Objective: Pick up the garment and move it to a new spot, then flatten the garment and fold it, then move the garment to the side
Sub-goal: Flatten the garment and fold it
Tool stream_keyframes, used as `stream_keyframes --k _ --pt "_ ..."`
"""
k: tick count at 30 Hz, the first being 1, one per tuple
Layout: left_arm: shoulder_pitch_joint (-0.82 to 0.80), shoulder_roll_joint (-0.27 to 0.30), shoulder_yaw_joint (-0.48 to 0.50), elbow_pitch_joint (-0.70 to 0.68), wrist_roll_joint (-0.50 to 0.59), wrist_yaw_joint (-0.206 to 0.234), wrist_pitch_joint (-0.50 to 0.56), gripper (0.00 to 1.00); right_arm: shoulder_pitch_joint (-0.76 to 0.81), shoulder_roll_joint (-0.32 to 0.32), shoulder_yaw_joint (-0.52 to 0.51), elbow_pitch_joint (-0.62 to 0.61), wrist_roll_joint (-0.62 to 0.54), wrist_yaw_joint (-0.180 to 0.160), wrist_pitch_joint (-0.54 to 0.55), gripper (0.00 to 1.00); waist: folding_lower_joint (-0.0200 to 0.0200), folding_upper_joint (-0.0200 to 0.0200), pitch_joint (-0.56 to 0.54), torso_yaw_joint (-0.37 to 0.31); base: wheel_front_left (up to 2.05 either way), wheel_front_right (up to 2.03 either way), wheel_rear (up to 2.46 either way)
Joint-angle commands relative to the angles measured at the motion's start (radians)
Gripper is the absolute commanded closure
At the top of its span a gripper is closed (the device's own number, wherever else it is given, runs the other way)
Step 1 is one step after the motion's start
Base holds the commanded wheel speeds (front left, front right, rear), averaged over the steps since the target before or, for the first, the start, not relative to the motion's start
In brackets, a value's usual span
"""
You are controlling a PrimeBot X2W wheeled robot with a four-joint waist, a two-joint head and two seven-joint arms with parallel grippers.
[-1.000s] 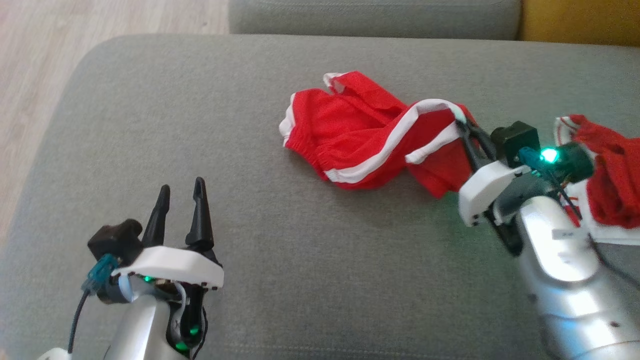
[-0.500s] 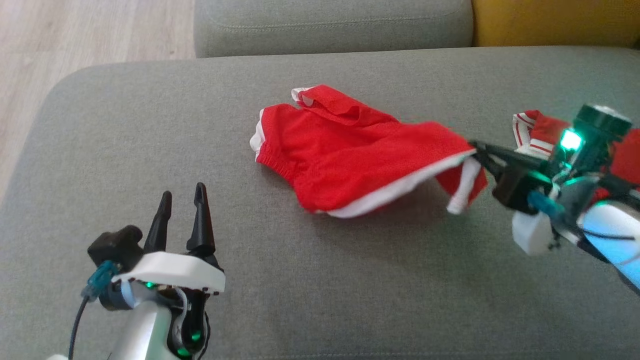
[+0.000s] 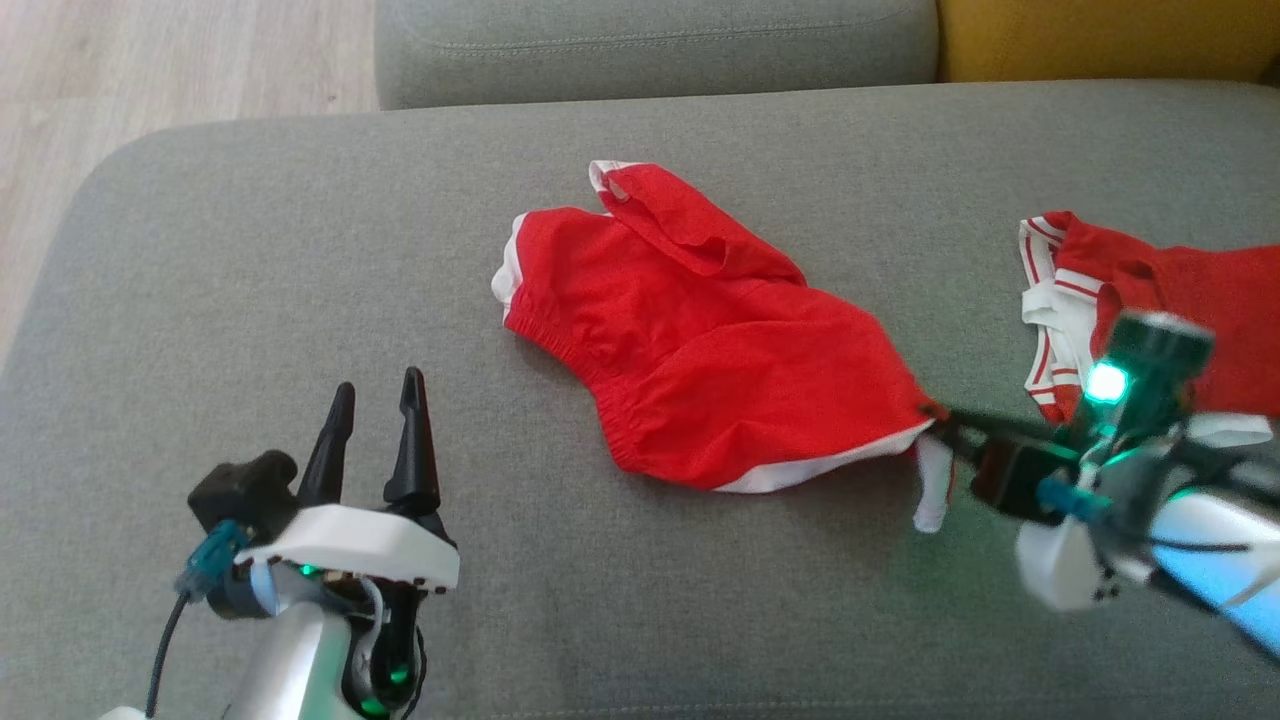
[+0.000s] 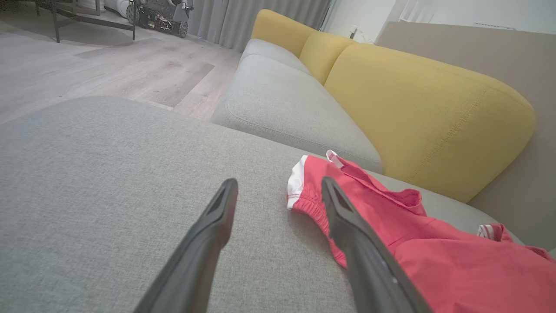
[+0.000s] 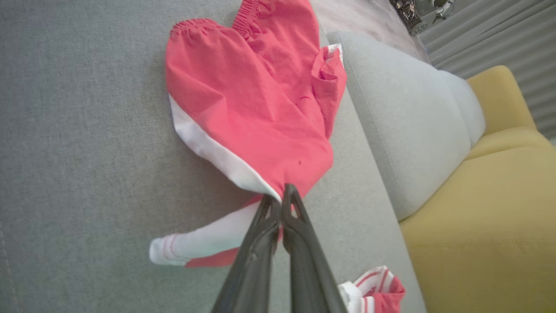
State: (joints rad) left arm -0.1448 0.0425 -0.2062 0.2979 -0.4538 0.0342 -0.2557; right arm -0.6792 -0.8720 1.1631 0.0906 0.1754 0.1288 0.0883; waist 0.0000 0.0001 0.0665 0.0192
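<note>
The garment (image 3: 720, 350), red shorts with white trim, lies spread on the grey sofa seat (image 3: 300, 260), its waistband to the left. My right gripper (image 3: 940, 420) is shut on its right corner, where a white strip hangs down. In the right wrist view the garment (image 5: 256, 100) stretches away from the pinched fingertips of my right gripper (image 5: 281, 195). My left gripper (image 3: 378, 400) stands open over bare cushion at the lower left, well apart from the cloth. In the left wrist view the garment (image 4: 391, 213) lies beyond the right one of the left gripper's (image 4: 278, 187) fingers.
A second red and white garment (image 3: 1150, 290) lies folded at the right edge of the seat. Another grey cushion (image 3: 650, 40) and a yellow backrest (image 3: 1100, 35) border the far side. Wooden floor (image 3: 150, 60) lies to the left.
My right gripper has pulled the garment's corner right and toward me, untwisting and spreading the cloth flatter. The head camera has shifted. The left gripper has stayed open in place.
</note>
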Motion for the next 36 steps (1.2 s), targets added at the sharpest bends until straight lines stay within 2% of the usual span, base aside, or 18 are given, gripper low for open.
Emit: stream_keyframes --k 1,7,8,9,11,14,18,24,31,36 --pt "-0.033 0.008 0.034 -0.024 0.012 -0.003 -0.006 0.00 0.041 0.012 -0.018 0.003 0.012 0.002 -0.012 1.00 0.0000 -0.0001 0.002 -0.002 0.00 0.00 0.00" --pt "-0.034 0.008 0.032 -0.017 0.024 -0.009 -0.006 0.00 0.088 0.096 -0.095 0.071 0.011 0.002 -0.047 1.00 0.0000 -0.0001 0.003 -0.010 0.00 0.00 0.00" --pt "-0.034 0.008 0.033 -0.017 0.026 -0.009 -0.006 0.00 0.096 0.109 -0.117 0.079 0.012 0.002 -0.055 0.61 0.0000 -0.0001 0.004 -0.013 0.00 0.00 0.00" --pt "-0.034 0.008 0.033 -0.016 0.028 -0.010 -0.006 0.00 0.110 0.123 -0.141 0.086 0.024 0.002 -0.061 0.00 0.0000 -0.0001 0.004 -0.014 0.00 0.00 0.00" --pt "-0.033 0.008 0.030 -0.014 0.032 -0.012 -0.006 0.00 0.150 0.154 -0.221 0.099 0.061 0.002 -0.072 0.00 0.0000 -0.0001 0.003 -0.020 0.00 0.00 0.00" --pt "-0.034 0.008 0.029 -0.015 0.034 -0.012 -0.006 0.00 0.171 0.164 -0.300 0.102 0.068 0.002 -0.074 0.00 0.0000 -0.0001 0.004 -0.025 0.00 0.00 0.00" --pt "-0.033 0.008 0.030 -0.018 0.035 -0.012 -0.006 0.00 0.240 0.203 -0.514 0.090 0.098 0.002 -0.072 0.00 0.0000 -0.0001 0.002 -0.034 0.00 0.00 0.00" --pt "-0.027 0.008 0.020 -0.025 0.030 -0.012 -0.006 0.00 0.371 0.284 -0.785 0.015 0.057 0.002 -0.040 0.00 0.0000 -0.0001 -0.002 -0.051 0.00 0.00 0.00" --pt "-0.024 0.008 0.003 -0.033 0.021 -0.010 -0.006 0.00 0.520 0.487 -1.057 -0.064 -0.014 0.002 -0.039 0.00 0.0000 -0.0001 -0.009 -0.066 0.00 0.00 0.00" --pt "-0.022 0.008 -0.008 -0.033 0.016 -0.013 -0.006 0.00 0.581 0.625 -1.156 -0.099 -0.063 0.002 -0.074 0.00 0.0000 -0.0001 -0.008 -0.077 0.00 0.00 0.00"
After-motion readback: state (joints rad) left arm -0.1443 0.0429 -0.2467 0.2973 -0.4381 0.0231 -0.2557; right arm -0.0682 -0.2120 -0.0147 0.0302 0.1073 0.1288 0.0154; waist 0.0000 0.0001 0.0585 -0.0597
